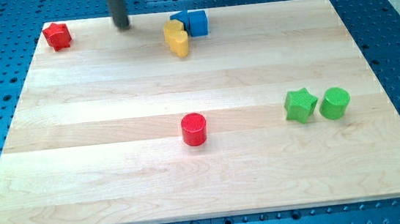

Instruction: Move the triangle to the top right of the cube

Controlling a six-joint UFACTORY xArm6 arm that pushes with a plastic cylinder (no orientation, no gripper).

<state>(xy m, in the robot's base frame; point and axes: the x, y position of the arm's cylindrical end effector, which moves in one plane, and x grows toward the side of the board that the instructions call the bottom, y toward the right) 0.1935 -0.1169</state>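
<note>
Pale wooden bench on blue pegboard. No claw for you to check: rod tip at upper frame, left of yellow block and blue cube. Triangle not discernible; task looks unstarted.

A blue cube sits at the board's top edge, near the middle. A second blue block, shape unclear, touches its left side, partly hidden behind a yellow block.

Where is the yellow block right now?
The yellow block sits near the board's top edge, mid-view, touching the blue blocks on its upper right; my tip is to its left.
</note>
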